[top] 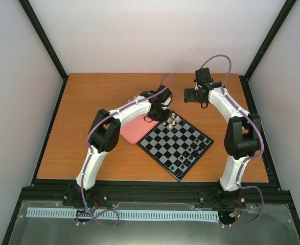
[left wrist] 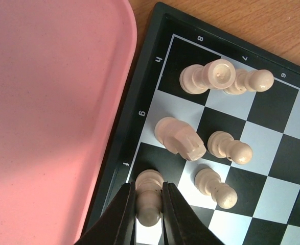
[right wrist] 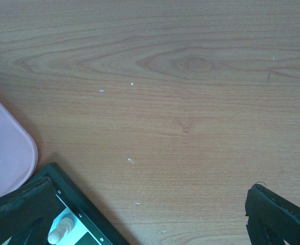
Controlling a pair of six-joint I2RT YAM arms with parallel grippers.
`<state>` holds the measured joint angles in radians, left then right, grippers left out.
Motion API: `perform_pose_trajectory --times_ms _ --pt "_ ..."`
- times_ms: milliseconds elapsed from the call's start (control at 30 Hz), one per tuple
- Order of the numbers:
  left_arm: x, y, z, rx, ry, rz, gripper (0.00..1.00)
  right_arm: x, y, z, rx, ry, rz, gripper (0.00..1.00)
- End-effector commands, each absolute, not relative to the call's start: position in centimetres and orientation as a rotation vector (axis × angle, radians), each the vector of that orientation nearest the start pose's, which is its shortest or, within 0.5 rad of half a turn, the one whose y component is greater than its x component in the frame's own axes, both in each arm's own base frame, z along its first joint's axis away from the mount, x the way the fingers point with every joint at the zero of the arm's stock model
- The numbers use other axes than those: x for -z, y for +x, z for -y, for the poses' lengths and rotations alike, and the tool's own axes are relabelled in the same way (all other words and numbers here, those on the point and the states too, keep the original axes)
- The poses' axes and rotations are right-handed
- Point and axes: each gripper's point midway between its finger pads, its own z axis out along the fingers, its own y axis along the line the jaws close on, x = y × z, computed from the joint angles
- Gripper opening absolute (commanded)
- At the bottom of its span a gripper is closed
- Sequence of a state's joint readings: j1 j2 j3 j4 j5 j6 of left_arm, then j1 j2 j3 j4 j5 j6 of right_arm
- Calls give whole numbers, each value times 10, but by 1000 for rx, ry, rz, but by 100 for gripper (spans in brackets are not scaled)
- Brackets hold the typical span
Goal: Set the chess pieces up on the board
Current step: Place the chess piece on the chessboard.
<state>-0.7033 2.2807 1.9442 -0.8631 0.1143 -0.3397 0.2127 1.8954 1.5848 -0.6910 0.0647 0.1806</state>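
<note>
The board lies turned like a diamond at the table's middle; its far corner shows in the left wrist view and the right wrist view. Several cream chess pieces stand near that far corner, and small black pieces stand along the near right edge. My left gripper is shut on a cream piece whose base sits on a dark edge square. A cream knight and pawns stand beside it. My right gripper hangs wide open and empty above bare wood; its fingertips show at the right wrist view's bottom corners.
A pink rounded tray lies against the board's far left edge and fills the left of the left wrist view. White walls and a black frame enclose the wooden table.
</note>
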Motion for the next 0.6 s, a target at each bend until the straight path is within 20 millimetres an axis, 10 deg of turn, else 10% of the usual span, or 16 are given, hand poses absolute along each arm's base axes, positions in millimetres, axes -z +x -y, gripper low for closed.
perform_pose_trajectory --times_ms 0,567 --pt "-65 399 367 398 567 -2766 4 -148 480 -90 -79 -2 -2545 100" --pt "-69 391 368 442 584 -2768 23 -145 480 -93 -94 -6 -2551 100"
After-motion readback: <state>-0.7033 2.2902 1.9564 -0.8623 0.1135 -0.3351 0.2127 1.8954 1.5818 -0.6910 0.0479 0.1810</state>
